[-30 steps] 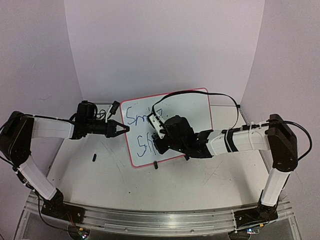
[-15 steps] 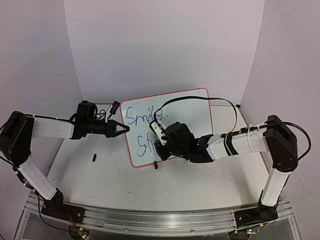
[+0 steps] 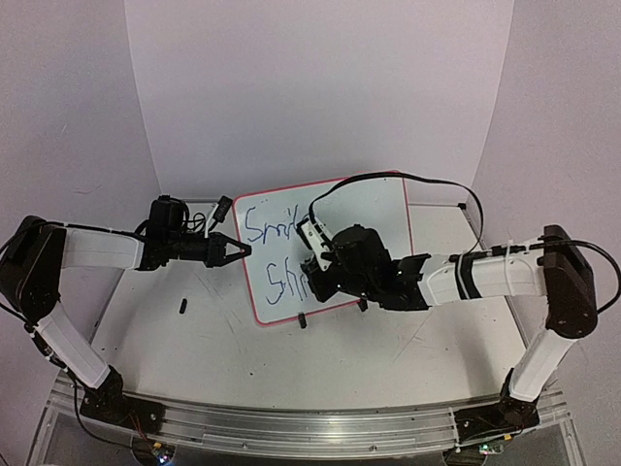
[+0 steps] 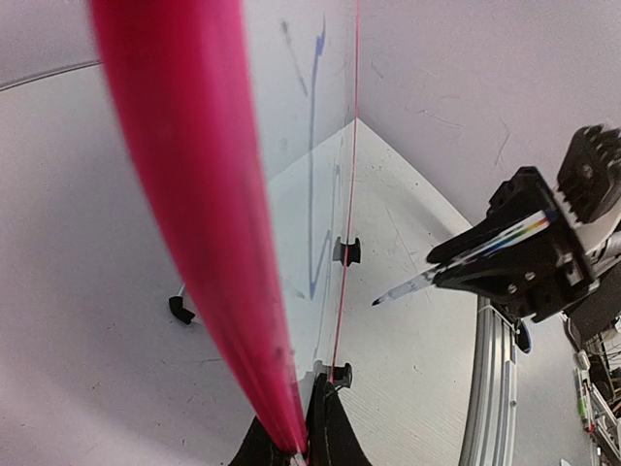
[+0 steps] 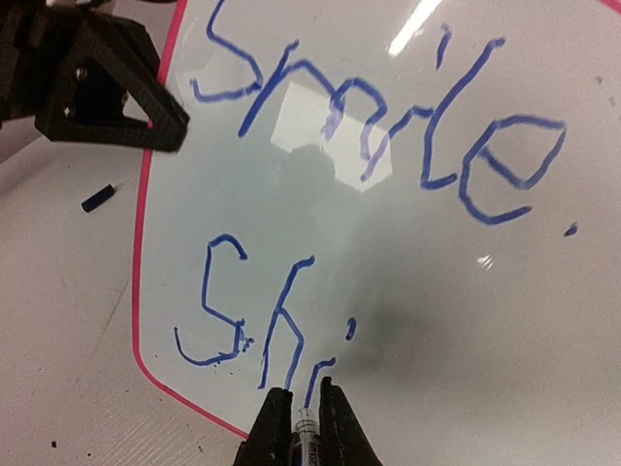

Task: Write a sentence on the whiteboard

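— While the sentence is being written, where is the whiteboard (image 3: pixel 378 209) sitting, and who is gripping what?

— It is standing propped on the table (image 3: pixel 194 340), resting on black clip feet (image 3: pixel 303 319). The left gripper (image 3: pixel 239 250) is pinching the pink frame (image 4: pixel 194 194) at the board's left edge with its jaws closed on it. It is probably bracing the board so pen pressure is not pushing it around. The right gripper (image 5: pixel 307 417) is clamping a marker (image 5: pixel 307 435) and aiming its tip just below the blue letters "Shi", which sit under the word "Smile". Whether the tip is touching the surface, I cannot tell.

— Is anything getting in the way?

— The right arm (image 3: pixel 466 277) is hanging over the board's lower middle, hiding part of the second line from above. Its black cable (image 3: pixel 427 183) is arching over the board's upper right corner. A small dark cap-like piece (image 3: pixel 182 307) is lying left of the board, well apart from it.
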You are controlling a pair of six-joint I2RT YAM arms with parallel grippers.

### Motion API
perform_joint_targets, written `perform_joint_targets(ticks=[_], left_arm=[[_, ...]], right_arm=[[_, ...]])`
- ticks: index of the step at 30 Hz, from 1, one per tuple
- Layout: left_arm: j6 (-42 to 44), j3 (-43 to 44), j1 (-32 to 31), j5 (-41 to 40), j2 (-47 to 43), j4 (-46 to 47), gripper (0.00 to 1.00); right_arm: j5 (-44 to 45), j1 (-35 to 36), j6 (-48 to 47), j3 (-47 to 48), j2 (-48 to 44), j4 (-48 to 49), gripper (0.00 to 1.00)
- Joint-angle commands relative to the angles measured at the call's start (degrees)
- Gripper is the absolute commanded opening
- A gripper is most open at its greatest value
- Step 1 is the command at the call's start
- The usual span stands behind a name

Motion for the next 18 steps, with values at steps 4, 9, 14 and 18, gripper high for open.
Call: perform_joint_targets(ticks=[4, 9, 14, 18], left_arm=[[6.72, -0.81, -0.74, -11.82, 2.63, -5.97, 0.0], [6.72, -0.8, -0.84, -11.89, 2.68, -5.98, 0.0], [6.72, -0.81, -0.83, -11.88, 2.64, -5.98, 0.0], [6.72, -0.68, -0.87, -11.73, 2.65, -5.95, 0.0]], right_arm=[[0.59, -2.58, -2.49, 0.78, -2.51, 1.83, 0.0], [0.71, -2.65, -3.17, 3.57, 0.37, 1.83, 0.0], [0.76, -2.67, -3.68, 4.7, 1.39, 1.83, 0.0], [1.45, -2.59, -3.99, 5.15, 2.16, 1.83, 0.0]])
